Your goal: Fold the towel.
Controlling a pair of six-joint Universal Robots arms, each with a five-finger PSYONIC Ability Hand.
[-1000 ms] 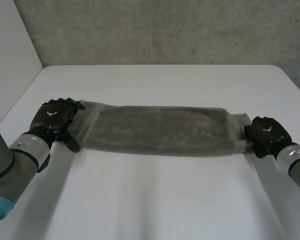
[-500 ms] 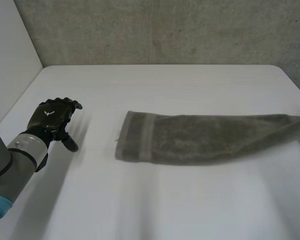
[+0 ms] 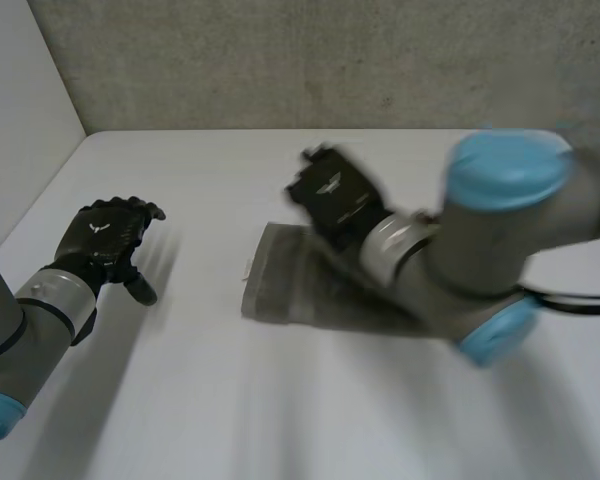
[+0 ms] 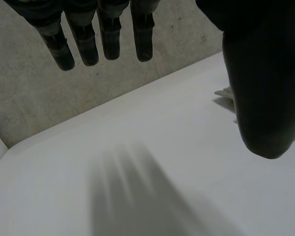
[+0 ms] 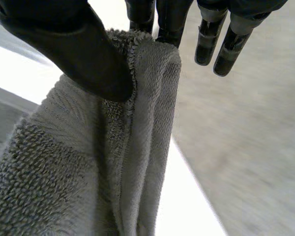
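A white surface (image 3: 280, 400) runs back to a rough grey concrete wall (image 3: 280, 60), with a pale panel (image 3: 20, 90) closing the room on the left-arm side. A grey terry towel (image 3: 280, 290) lies bunched and folded lengthwise near the middle of the surface. Only one banded end shows plainly in the head view. The rest runs beneath the right arm (image 3: 480, 230), which reaches across and hides it, so how far the towel extends cannot be told.

The right hand (image 3: 330, 195) is above that visible end. In its wrist view, the thumb (image 5: 73, 54) presses a doubled edge of the towel against two of the fingers, pinching it, while the other fingers are straight and free of the cloth.

The left hand (image 3: 105, 238) is well apart from the towel, on the side away from the right arm. Its fingers (image 4: 108, 34) are straight and spread above the bare surface, holding nothing.
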